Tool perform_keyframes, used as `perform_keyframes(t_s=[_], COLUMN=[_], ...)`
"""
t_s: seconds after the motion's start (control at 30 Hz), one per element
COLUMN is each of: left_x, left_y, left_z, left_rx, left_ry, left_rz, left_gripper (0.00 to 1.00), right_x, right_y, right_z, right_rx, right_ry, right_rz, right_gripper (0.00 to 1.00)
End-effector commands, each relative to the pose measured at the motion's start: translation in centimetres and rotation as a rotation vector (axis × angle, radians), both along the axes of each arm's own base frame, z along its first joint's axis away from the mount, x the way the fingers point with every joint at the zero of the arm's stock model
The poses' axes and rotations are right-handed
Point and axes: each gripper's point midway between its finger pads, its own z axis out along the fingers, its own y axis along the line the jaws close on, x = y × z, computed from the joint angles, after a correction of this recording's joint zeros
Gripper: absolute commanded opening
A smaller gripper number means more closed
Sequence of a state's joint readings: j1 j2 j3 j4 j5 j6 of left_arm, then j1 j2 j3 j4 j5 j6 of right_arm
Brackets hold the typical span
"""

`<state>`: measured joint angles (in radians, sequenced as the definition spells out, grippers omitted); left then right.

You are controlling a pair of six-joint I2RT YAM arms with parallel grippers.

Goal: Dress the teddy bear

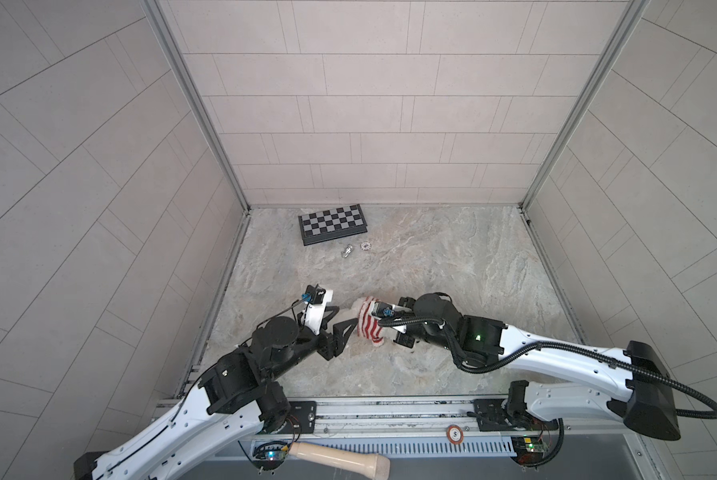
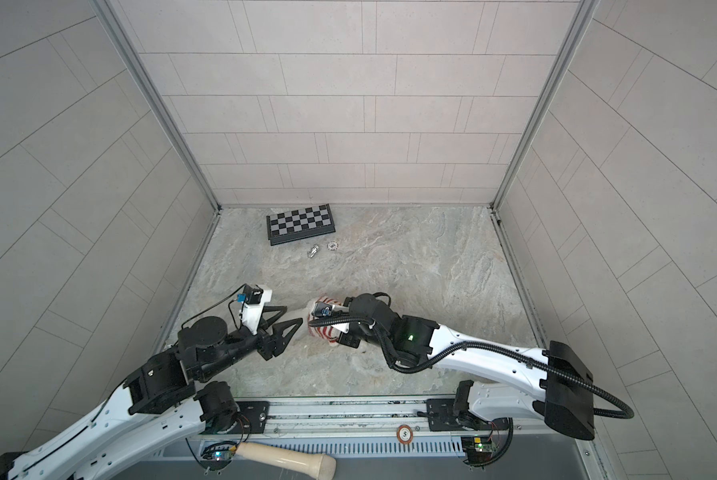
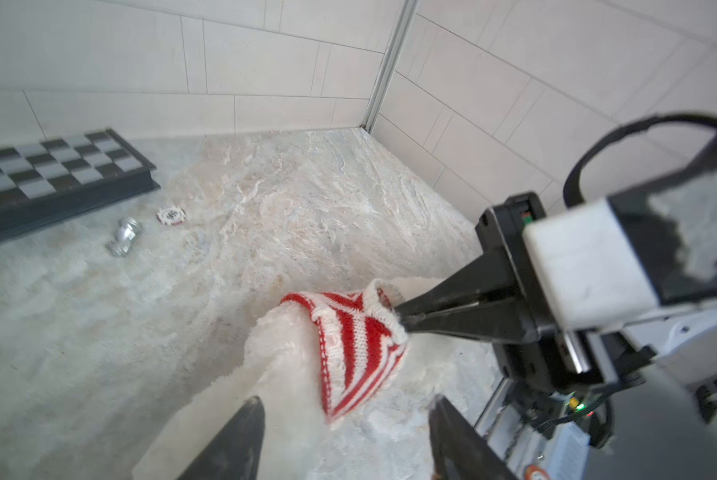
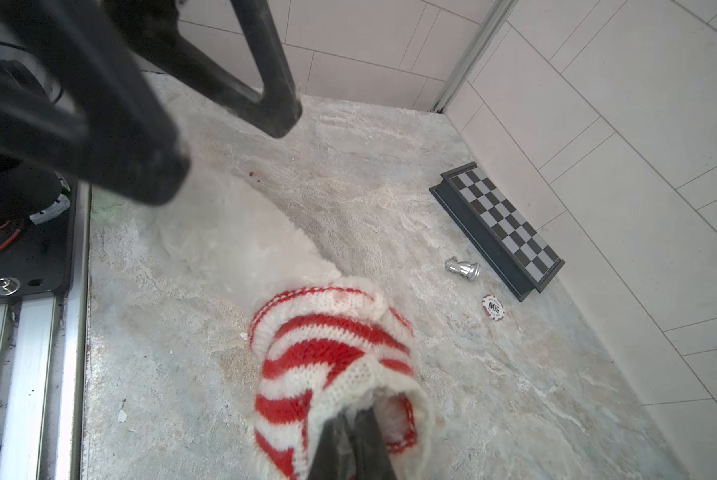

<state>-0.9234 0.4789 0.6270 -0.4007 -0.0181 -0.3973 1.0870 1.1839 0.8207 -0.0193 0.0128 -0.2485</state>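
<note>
**Bear position.** The teddy bear [image 3: 282,374] lies on the table [image 1: 452,270]. One end is inside the striped sweater [image 3: 357,345]. The bare white body runs out of the sweater's wide hem toward the left arm. No face shows in any view, so I cannot tell which end is covered.

**Right gripper** [image 3: 402,322]. Its fingers are pressed together on the white ribbed rim of the sweater's narrow opening, at the end of the sweater opposite the hem. I cannot tell whether fur is nipped in along with the knit.

**Left gripper** [image 1: 347,314]. Its fingers are spread and hold nothing. In the left wrist view they stand on either side of the bare fur, just short of the sweater's hem.

**Key relation.** The bear's long axis runs straight through the sweater, from the right gripper's pinch out to the left gripper. The two grippers face each other along that line with the sweater between them. The left arm is nearer the uncovered body, and the right has hold of knit only.

**Judgement.**
- The sweater is only partly on.
- Any further draw has to go along this axis, because a sideways pull would likely just twist the knit.
- The left gripper is the one placed to close on the hem or the body beside it.

**Clutter.** The chessboard [image 1: 332,224], chess piece [image 1: 347,251] and chip [image 1: 365,246] lie well apart from the sweater, toward the back wall and off the axis.
</note>
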Motion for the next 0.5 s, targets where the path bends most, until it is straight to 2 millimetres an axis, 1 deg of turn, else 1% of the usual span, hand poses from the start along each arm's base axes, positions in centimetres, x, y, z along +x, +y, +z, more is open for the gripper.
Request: perform_keyframes(t_s=[0.0,0.17,0.27,0.4,0.47], left_x=[0.6,1.6,1.9,2.5,2.6], left_y=[-0.9,-2.1,-2.7,-2.5,-2.7], left_z=[-1.2,-3.3,-3.9,-4.9,-5.4], left_rx=[-0.035,0.012,0.021,0.028,0.008], left_ry=[0.121,0.212,0.23,0.252,0.266], left_rz=[0.041,0.065,0.061,0.08,0.071], left_gripper=[0.54,0.51,0.48,0.44,0.4], right_x=[0.5,-0.2,-0.5,-0.7,-0.9], right_y=[0.8,1.0,1.0,0.9,1.0], right_z=[2.1,1.2,0.9,0.4,0.3], right_rx=[0.11,0.132,0.13,0.139,0.145], right_ry=[-0.036,-0.03,-0.033,-0.031,-0.028], right_rz=[-0.016,0.027,0.043,0.051,0.058], right_gripper=[0.0,0.0,0.0,0.0,0.0])
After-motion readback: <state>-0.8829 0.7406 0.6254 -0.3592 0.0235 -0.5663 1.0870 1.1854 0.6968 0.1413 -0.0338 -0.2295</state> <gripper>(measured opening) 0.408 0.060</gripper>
